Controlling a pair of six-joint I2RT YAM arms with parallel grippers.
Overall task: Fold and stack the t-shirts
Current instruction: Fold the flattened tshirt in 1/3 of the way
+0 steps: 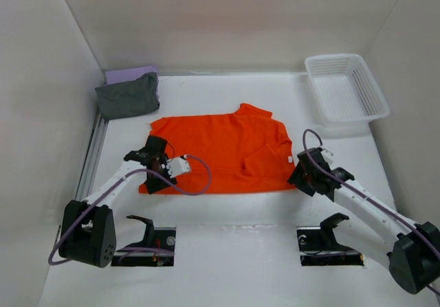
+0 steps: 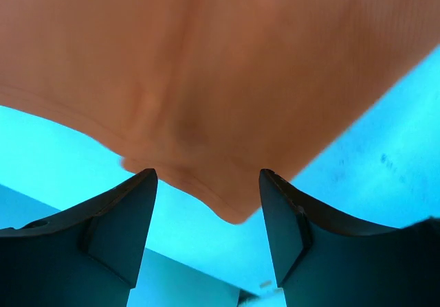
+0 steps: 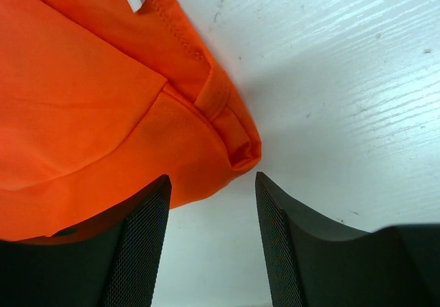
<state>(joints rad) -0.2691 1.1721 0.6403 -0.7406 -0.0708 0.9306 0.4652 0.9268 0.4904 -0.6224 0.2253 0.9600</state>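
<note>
The bright orange t-shirt (image 1: 220, 149) is plain, with a small white label (image 1: 290, 159). The dark grey t-shirt (image 1: 128, 97) and the lavender t-shirt (image 1: 132, 74) are plain too; the basket (image 1: 347, 120) is white mesh, the worktop (image 1: 234, 211) white.

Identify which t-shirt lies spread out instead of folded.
The orange t-shirt. It lies open mid-table; the dark grey t-shirt sits folded on the lavender t-shirt in the far-left corner.

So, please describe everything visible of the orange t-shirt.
The bright orange soft fabric t-shirt lies flat on the white table, its right side folded over with a white label showing. Its near corners lie at the open left tool and open right tool, neither gripping it.
</note>
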